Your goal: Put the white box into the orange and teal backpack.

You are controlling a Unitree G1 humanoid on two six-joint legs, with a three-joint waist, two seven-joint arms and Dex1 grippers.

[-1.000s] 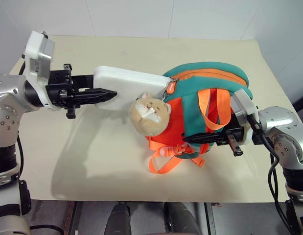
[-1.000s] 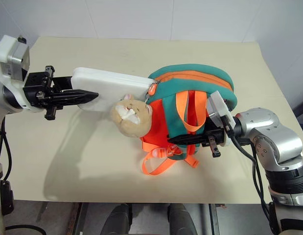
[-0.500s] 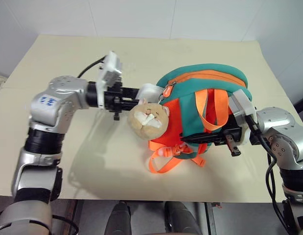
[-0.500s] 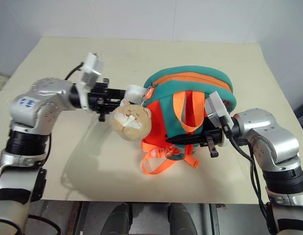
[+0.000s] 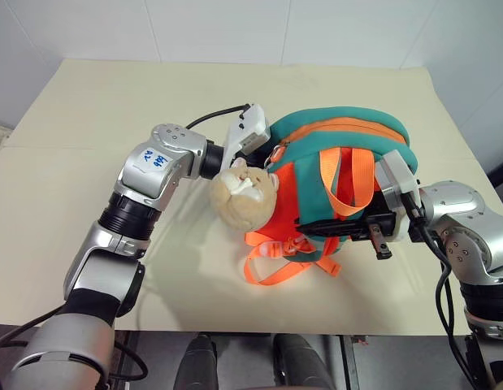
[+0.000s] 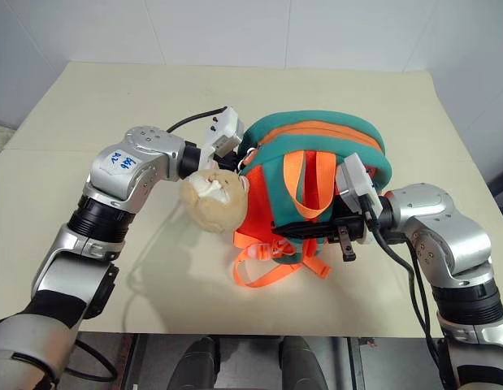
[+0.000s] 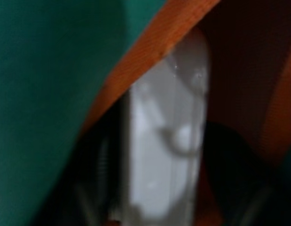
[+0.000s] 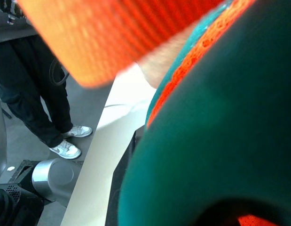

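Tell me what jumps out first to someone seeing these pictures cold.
The small red-orange backpack with teal top and bright orange straps sits mid-table on the beige tabletop, a tan plush bear at its left side. The left arm reaches into the backpack's opening, where the left wrist view shows the flat glossy white plastic box inside. The right gripper is shut on the backpack's right side.

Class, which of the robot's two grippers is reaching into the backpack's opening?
The left gripper: it is inside the backpack with the white box. The right gripper holds the backpack's outside.
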